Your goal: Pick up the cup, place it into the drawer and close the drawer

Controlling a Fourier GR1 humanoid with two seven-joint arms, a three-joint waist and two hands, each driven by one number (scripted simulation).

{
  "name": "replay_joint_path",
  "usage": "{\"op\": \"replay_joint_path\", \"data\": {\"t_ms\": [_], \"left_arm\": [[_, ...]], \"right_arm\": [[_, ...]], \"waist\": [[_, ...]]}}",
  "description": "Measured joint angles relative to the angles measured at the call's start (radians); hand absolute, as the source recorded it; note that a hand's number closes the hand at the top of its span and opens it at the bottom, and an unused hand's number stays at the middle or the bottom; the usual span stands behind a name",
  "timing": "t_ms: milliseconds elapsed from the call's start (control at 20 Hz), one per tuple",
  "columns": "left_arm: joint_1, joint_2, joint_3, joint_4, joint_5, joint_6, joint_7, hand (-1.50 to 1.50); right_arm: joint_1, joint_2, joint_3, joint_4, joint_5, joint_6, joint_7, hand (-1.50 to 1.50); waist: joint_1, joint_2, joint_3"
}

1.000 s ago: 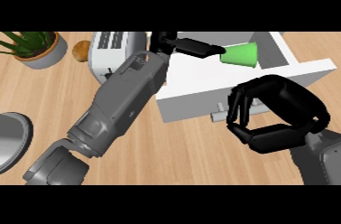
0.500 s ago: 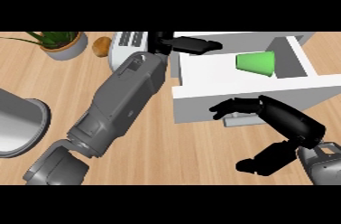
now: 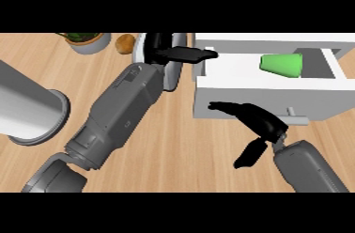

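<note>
Grey metal vessel: stands at the far left of the wooden counter, well apart from the drawer. It plays no part in the task.
Potted plant: sits at the far edge of the counter and is not involved.
Left hand: released, with the thumb pointing right and the fingers pointing toward the top edge of the view. The fingertips are close to the drawer's left rear corner. It holds nothing, and whether it touches the wall cannot be told.
Drawer: white and pulled out toward the robot, with its interior in full view. The front panel faces the lower edge of the view.
Step in hand: the cup is already inside the drawer, so picking and placing appear complete. Closing the drawer is what remains, and the task is judged well past half done.
Right hand: released, with fingers stretched left across the front panel and the thumb hanging toward the counter. It grasps nothing. It lies just in front of the panel, and contact cannot be confirmed.
Next move: the right hand should likely set flat fingers or palm on the front panel and push away from the robot. The push should run straight along the drawer's travel. The left hand needs to stay outside the drawer so that nothing blocks the closure.
Cup: bright green, tapered and plain, lying on its side on the drawer floor in the right half. The narrower end seems to point left. It is free of both hands.
Drawer handle: a small grey bar on the front panel, just right of the right hand and not gripped.
</note>
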Motion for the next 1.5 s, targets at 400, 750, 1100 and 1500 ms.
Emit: {"op": "replay_joint_path", "data": {"t_ms": [400, 750, 1100, 1500], "left_arm": [[0.127, 0.051, -0.005, -0.121, 0.005, -0.057, 0.008, -1.5], [0.222, 0.109, -0.009, -0.203, 0.013, -0.121, 0.023, -1.5], [0.276, 0.16, -0.016, -0.261, 0.017, -0.172, 0.052, -1.5], [0.306, 0.173, -0.027, -0.295, 0.018, -0.208, 0.06, -1.5]], "right_arm": [[-0.187, 0.033, -0.053, 0.454, 0.104, -0.14, -0.198, 1.5], [-0.37, 0.021, -0.189, 0.716, 0.074, -0.234, -0.334, 1.5], [-0.418, 0.004, -0.257, 0.804, 0.015, -0.187, -0.397, 1.5], [-0.409, -0.024, -0.288, 0.789, -0.051, -0.07, -0.406, 1.5]], "waist": [[0.065, -0.002, -0.001], [0.105, 0.01, 0.003], [0.124, 0.01, 0.005], [0.142, 0.016, 0.008]]}}
